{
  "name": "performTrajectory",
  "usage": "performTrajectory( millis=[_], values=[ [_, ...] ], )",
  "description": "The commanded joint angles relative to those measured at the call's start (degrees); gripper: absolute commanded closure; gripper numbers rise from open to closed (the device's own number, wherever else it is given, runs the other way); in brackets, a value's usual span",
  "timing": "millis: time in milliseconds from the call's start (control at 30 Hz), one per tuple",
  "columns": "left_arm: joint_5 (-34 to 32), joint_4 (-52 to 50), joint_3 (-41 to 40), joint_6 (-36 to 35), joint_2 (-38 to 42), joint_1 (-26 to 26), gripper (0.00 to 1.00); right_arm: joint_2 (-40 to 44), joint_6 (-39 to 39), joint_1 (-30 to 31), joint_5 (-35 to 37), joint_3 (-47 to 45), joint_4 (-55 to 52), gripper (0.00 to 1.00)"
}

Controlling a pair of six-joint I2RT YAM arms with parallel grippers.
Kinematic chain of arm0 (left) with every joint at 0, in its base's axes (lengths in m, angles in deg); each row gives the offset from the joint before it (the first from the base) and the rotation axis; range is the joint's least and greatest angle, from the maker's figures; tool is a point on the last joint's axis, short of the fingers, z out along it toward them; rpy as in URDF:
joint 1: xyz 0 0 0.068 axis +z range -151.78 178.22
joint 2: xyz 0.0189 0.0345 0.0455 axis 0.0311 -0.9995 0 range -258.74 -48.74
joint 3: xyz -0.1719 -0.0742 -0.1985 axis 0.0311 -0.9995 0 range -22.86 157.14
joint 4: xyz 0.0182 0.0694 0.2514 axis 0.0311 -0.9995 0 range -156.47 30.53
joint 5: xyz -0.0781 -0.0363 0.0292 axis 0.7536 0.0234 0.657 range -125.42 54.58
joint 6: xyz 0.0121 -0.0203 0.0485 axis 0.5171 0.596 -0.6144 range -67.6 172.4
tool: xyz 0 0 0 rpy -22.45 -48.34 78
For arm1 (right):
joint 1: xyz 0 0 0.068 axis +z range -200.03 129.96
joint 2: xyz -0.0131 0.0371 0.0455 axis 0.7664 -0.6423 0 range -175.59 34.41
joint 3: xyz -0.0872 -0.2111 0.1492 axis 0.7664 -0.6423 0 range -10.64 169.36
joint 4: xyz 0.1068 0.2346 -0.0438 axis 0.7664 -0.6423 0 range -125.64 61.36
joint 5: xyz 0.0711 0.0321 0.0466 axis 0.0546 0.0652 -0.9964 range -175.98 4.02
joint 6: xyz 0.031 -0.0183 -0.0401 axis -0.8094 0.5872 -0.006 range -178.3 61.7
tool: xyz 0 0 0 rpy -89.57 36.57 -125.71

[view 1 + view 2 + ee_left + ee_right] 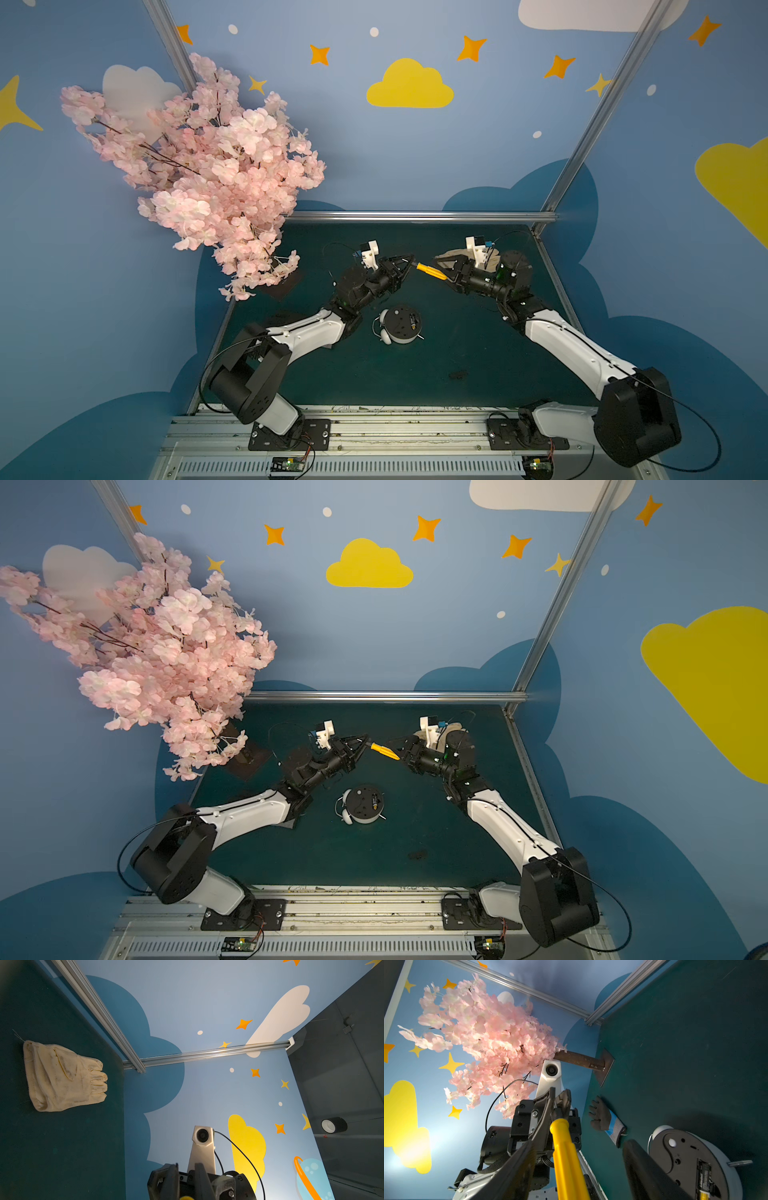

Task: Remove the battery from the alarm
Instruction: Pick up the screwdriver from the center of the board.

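The alarm [401,328] [365,804] lies face down mid-table, its dark back panel up. The battery [414,322] [703,1176] sits in the open slot in that panel, dark with a gold end. Both arms are raised behind the alarm. My left gripper [411,261] [365,741] [560,1099] is shut on the dark shaft of a yellow-handled screwdriver [432,271] [566,1157]. My right gripper [439,269] [578,1142] is open. Its fingers [645,1167] stand on either side of the handle, clear of it.
A pink blossom tree [199,166] leans over the back left corner from a dark base plate [282,282]. A pale glove [64,1076] lies at the back right. A dark glove with a blue cuff [606,1120] lies on the mat. A metal rail [415,216] bounds the back.
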Motion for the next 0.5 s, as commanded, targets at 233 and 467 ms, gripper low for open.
performTrajectory(
  millis=[233,467],
  values=[
    [-4.30,1.85,1.87,-0.93,0.62,-1.20,0.97,-2.90,-6.05,3.39,-4.14,2.31,10.13,0.37],
    [-4.79,0.95,0.70,-0.88,1.19,-2.28,0.97,-3.38,-6.25,2.60,-4.17,2.62,10.92,0.66]
  ],
)
